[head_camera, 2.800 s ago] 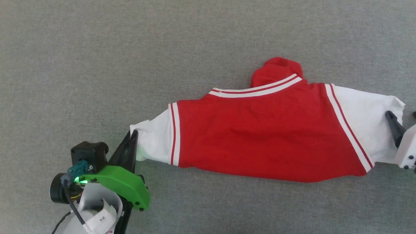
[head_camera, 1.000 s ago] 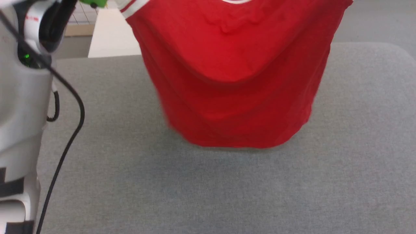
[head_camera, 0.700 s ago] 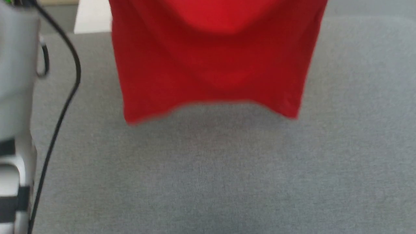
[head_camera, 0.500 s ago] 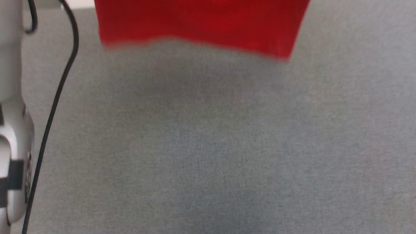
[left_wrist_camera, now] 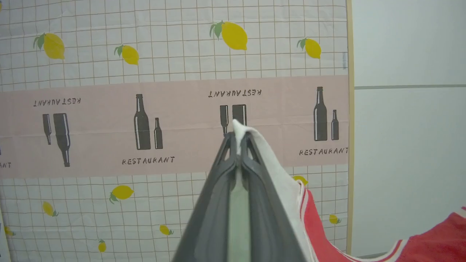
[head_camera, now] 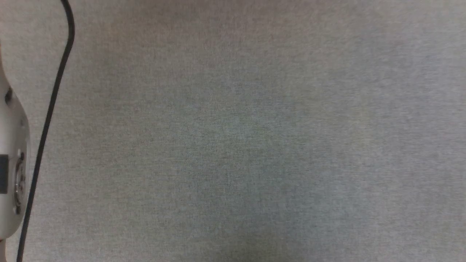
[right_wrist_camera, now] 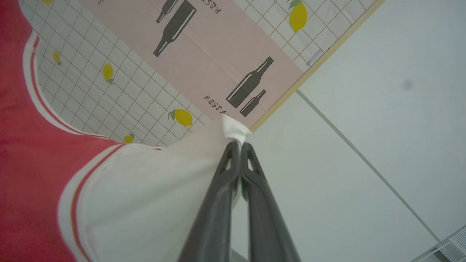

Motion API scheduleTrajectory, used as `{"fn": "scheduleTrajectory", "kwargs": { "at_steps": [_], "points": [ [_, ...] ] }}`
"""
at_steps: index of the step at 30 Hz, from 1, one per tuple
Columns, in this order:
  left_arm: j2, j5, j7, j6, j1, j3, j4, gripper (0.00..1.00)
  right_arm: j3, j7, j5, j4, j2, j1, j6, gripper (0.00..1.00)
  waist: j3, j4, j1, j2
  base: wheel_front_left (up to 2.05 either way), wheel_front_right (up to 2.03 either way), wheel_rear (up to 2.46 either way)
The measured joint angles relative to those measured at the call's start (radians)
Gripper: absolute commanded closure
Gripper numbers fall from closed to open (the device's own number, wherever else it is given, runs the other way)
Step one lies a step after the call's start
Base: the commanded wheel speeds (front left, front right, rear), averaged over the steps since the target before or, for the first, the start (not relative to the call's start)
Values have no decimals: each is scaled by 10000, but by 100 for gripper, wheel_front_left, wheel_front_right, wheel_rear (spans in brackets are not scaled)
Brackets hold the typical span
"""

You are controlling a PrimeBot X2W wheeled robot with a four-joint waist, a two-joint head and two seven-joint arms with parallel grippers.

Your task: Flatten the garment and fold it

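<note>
In the left wrist view my left gripper [left_wrist_camera: 238,137] is shut on the white sleeve edge of the garment [left_wrist_camera: 313,225], whose red body with striped trim hangs off to the lower right. Seen from the right wrist, my right gripper [right_wrist_camera: 239,145] is shut on the tip of the other white sleeve of the garment [right_wrist_camera: 145,182], and the red body fills the left side. Both grippers are raised, with a wall behind them. Part of my pale left arm [head_camera: 11,174] and its black cable [head_camera: 54,94] stand at the left edge of the head view.
The head view looks down on a grey fabric surface [head_camera: 233,145]. Behind the grippers hangs a checked cloth with lemons and a pink "RESTAURANT" band [left_wrist_camera: 145,127], beside a plain white wall [left_wrist_camera: 407,145].
Both grippers lifted the garment off the grey surface by its sleeves. It hung in front of the head camera, then slid up out of that view within the last second.
</note>
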Motion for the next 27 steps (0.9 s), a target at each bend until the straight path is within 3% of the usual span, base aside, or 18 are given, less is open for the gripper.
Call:
{"fn": "scheduleTrajectory", "kwargs": {
  "at_steps": [6, 13, 20, 27],
  "points": [
    [10, -428, -648, -347, 413, 138, 462, 100, 272, -713, 382, 533, -63, 103, 0, 100, 606, 182, 0, 0, 0, 0, 0],
    [132, -1085, -897, -926, 1925, 274, 38, 100, 644, -1350, 1902, 96, -146, 1283, 0, 100, 701, 392, -1, 0, 0, 0, 0],
    [345, -1689, -656, -1197, 4772, 205, -2199, 100, 384, -1461, 3473, -1801, -886, 3528, -2, 100, 98, 434, -1, 0, 0, 0, 0],
    [713, -2159, -67, -683, 8660, 115, -5248, 100, -961, -963, 4479, -4136, -1335, 7195, -2, 100, -747, 510, -2, 0, 0, 0, 0]
  ]
}}
